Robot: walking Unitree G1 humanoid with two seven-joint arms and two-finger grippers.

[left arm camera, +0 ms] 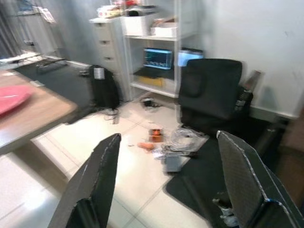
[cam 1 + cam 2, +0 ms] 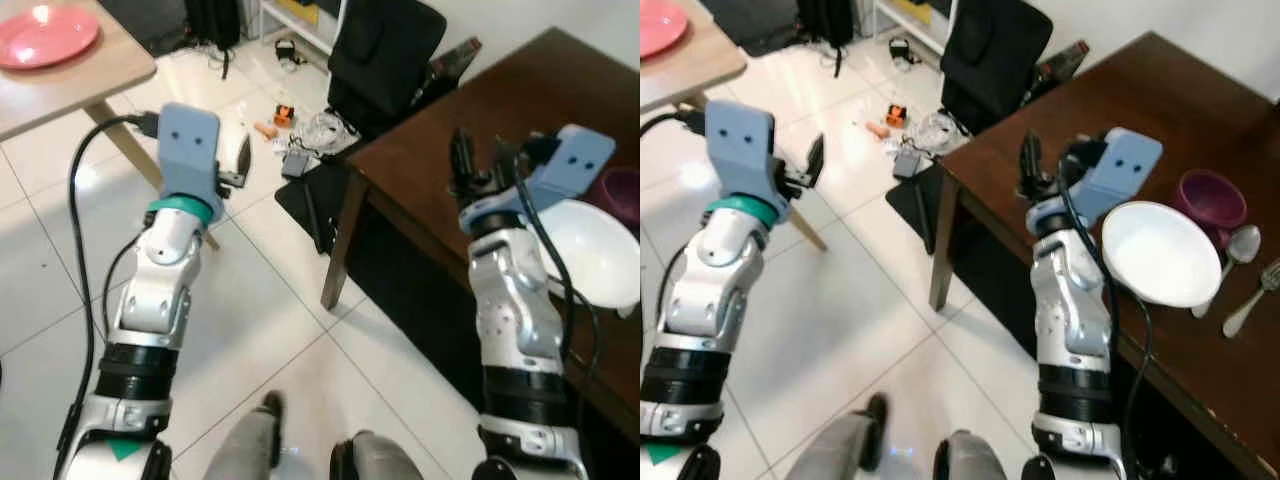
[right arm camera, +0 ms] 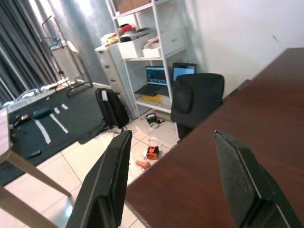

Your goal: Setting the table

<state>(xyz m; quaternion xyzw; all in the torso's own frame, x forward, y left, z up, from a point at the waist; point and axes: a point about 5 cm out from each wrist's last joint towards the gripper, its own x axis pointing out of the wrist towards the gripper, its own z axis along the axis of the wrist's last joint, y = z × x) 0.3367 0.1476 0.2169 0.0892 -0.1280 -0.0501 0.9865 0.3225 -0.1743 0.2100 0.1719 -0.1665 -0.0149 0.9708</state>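
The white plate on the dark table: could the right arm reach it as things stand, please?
Probably yes: the white plate lies on the dark table right beside the right gripper, whose fingers are open and empty, with nothing between them.

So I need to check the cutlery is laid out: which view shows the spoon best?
The right eye view: the spoon lies whole on the dark table, beside the white plate, with a fork next to it. The left eye view cuts off at the plate's edge, and both wrist views look past open fingers at the room.

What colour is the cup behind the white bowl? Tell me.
Purple; the cup beside the white bowl shows best in the right eye view.
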